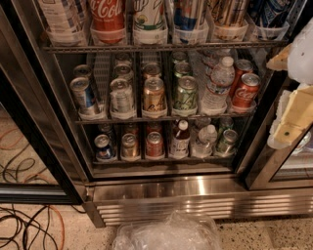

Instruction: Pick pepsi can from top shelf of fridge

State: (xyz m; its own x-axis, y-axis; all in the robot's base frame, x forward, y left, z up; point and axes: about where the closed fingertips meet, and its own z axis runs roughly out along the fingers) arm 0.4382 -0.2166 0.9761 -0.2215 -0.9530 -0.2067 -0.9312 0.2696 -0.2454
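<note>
First, raise the gripper [293, 114] (well below and right of the can; open and empty) to the top shelf [161, 48], aligning squarely with the pepsi can [188, 13] standing mid-row.

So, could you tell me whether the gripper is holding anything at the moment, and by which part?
Nothing appears to be held: the gripper hangs at the right edge, beside the door frame of the fridge, apart from every can.
</note>
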